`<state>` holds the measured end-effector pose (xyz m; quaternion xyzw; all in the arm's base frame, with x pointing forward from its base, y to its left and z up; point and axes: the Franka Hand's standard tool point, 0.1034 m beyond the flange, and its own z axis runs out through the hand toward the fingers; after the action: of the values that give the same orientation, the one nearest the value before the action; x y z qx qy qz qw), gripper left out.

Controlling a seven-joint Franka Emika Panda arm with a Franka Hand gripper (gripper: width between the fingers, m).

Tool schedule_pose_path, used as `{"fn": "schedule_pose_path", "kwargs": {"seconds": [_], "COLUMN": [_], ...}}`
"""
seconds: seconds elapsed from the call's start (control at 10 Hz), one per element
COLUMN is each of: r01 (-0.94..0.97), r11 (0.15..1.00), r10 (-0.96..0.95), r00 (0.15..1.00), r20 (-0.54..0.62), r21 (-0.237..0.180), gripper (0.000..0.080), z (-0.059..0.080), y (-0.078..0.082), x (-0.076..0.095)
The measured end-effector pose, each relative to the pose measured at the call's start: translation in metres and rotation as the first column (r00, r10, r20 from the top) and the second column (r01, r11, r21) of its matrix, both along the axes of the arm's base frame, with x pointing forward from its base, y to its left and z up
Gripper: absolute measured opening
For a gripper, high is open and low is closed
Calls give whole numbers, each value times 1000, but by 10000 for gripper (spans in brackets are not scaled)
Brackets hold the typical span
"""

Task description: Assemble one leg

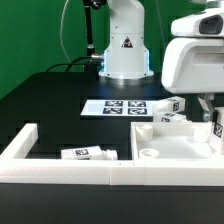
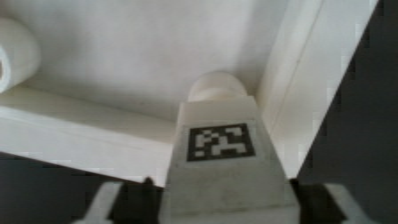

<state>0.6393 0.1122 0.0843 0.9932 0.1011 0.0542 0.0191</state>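
My gripper (image 1: pixel 214 120) hangs at the exterior view's right, over the large flat white panel (image 1: pixel 172 146). In the wrist view the gripper (image 2: pixel 221 205) is shut on a white leg (image 2: pixel 221 150) with a square tag on its side. The leg's rounded tip points down at the panel (image 2: pixel 125 60), just above it or touching; I cannot tell which. A dark finger (image 2: pixel 128 203) shows on each side of the leg. In the exterior view the held leg (image 1: pixel 217 129) is partly cut off by the right edge. Two more legs (image 1: pixel 170 117) lie on the panel's far side, and another leg (image 1: pixel 88 153) lies inside the wall.
The long white L-shaped border wall (image 1: pixel 60 166) runs along the front and the exterior view's left. The marker board (image 1: pixel 115 106) lies in front of the robot base (image 1: pixel 124 55). The panel has a round hole (image 1: pixel 150 153) and a raised edge (image 2: pixel 306 70).
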Motion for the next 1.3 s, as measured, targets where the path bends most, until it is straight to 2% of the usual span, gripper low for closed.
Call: {"fn": "schedule_pose_path", "kwargs": {"seconds": [0.1, 0.2, 0.5, 0.7, 0.9, 1.0, 1.1, 1.2, 1.3], "r01": [83, 193, 536, 758, 882, 910, 920, 932, 918], "r11": [996, 980, 839, 642, 454, 395, 371, 336, 374], "r10": [-83, -193, -537, -759, -882, -910, -920, -932, -918], "r00": [997, 981, 843, 650, 465, 406, 383, 350, 386], "r20": [0, -2, -21, -45, -73, -81, -85, -95, -91], "r21": [17, 41, 87, 114, 127, 128, 129, 132, 131], "gripper": [286, 286, 286, 287, 287, 287, 287, 393, 393], "z": [0, 0, -1, -2, -2, -3, -3, -3, -3], "y": [0, -1, 0, 0, 0, -1, -1, 0, 0], "x": [0, 0, -1, -2, -2, -2, -2, -2, -2]}}
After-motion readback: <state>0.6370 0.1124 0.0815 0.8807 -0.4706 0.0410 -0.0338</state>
